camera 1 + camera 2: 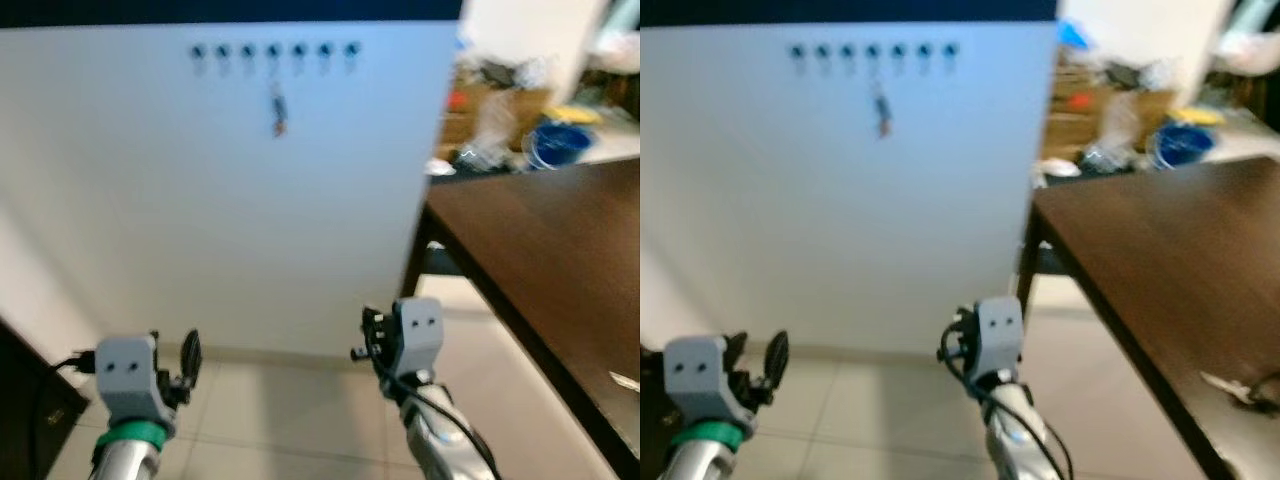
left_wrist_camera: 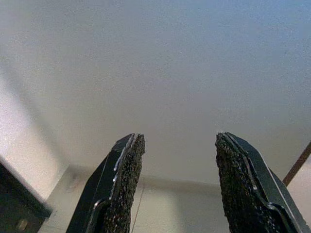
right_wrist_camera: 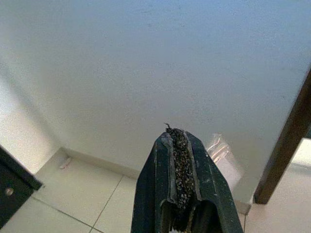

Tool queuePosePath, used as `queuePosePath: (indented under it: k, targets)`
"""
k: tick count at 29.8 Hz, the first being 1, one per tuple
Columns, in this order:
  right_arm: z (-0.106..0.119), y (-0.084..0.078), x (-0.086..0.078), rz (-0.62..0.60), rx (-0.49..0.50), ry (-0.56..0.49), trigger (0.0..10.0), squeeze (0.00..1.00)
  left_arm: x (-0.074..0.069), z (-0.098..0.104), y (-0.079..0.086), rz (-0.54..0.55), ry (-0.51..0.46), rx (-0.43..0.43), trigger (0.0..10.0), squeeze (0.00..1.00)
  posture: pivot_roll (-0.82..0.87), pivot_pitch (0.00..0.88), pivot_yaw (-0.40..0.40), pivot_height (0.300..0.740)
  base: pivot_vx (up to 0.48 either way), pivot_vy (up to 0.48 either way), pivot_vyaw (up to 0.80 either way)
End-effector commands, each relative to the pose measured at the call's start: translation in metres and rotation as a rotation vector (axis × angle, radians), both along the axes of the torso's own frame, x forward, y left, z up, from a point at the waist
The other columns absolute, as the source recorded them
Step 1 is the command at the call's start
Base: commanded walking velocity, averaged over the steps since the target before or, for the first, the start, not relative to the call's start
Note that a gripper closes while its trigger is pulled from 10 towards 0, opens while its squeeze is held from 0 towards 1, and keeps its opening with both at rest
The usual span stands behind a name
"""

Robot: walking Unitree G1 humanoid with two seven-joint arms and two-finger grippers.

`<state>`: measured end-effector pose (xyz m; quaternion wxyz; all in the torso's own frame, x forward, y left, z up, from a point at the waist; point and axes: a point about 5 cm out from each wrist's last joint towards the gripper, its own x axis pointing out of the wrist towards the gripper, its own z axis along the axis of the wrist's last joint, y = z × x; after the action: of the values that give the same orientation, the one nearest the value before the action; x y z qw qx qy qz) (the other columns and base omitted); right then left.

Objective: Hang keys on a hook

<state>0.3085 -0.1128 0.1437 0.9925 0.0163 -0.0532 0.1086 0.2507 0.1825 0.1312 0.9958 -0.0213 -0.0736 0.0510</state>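
A: Nearest first. Left gripper [image 2: 177, 182] held low over the tiled floor [image 1: 270, 400], fingers spread wide, nothing between them. Right gripper [image 3: 181, 170] beside it, fingers pressed together; I see nothing pinched in them.

B: So where are the keys?

A: On the white wall [image 1: 200, 200], hanging from one hook near the middle of the hook row [image 1: 273, 50]. Keys [image 1: 278, 110] dangle just below it, small and blurred. Judging from that, the hanging looks already done, or this set is not the one meant. A small pale object [image 1: 1230, 385] lies on the dark table [image 1: 540, 260] near its close edge; too blurred to name.

B: Next move, then?

A: If that object is a key, my guess is turn right, reach over the table edge, pinch it. Otherwise, nothing left but to back off.

B: Room to move?

A: Open floor ahead up to the wall. Table edge and its leg [image 1: 420, 260] close on the right, dark furniture [image 1: 30, 400] low on the left. Clutter [image 1: 520, 120] well beyond the table.
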Motion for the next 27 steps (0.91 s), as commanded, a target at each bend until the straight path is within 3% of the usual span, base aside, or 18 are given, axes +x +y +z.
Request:
queuePosePath:
  k: [1,9,17,20,27]
  targets:
    - [0.006,0.002,0.002,-0.01,0.008,-0.011,10.0,0.0,-0.003,-0.002,0.008,0.04,0.031,0.043,10.0,0.0,-0.15,0.112,0.105,0.74,0.0,0.0,0.0]
    - [0.031,0.016,0.014,0.088,0.068,-0.039,10.0,0.0,0.005,0.017,0.002,0.043,0.014,0.131,10.0,0.0,-0.15,0.125,0.101,0.74,0.0,0.0,0.0]
    - [0.073,0.017,0.027,0.109,0.102,-0.127,10.0,0.0,0.01,0.032,-0.008,0.043,-0.029,0.121,10.0,0.0,-0.15,0.126,0.09,0.74,0.0,0.0,0.0]
    - [0.088,0.016,0.032,0.12,0.109,-0.161,10.0,0.0,0.009,0.036,-0.009,0.034,-0.056,0.07,10.0,0.0,-0.15,0.12,0.09,0.74,0.0,0.0,0.0]
    - [0.097,0.017,0.034,0.144,0.103,-0.184,10.0,0.0,0.009,0.042,-0.006,0.06,-0.08,0.037,10.0,0.0,-0.16,0.112,0.086,0.74,0.221,0.0,0.0]
